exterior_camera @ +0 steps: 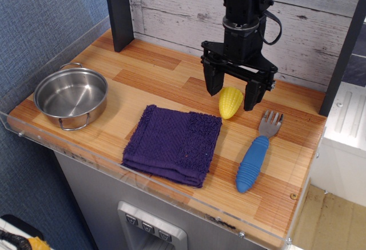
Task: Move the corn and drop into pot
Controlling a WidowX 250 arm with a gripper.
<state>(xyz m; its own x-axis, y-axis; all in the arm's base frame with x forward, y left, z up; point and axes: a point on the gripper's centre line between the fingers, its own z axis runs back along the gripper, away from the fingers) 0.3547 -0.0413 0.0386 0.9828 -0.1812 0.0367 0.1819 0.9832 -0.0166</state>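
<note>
The yellow toy corn (230, 102) lies on the wooden counter, just beyond the far right corner of the purple cloth (173, 143). My black gripper (234, 94) hangs open right over the corn, one finger on each side of it, and holds nothing. The shiny steel pot (71, 97) with wire loop handles stands empty at the left end of the counter, far from the gripper.
A fork with a blue ridged handle (255, 158) lies right of the corn. A dark post (120, 11) stands at the back left, a white plank wall behind. A clear acrylic rim (143, 182) runs along the counter's front edge.
</note>
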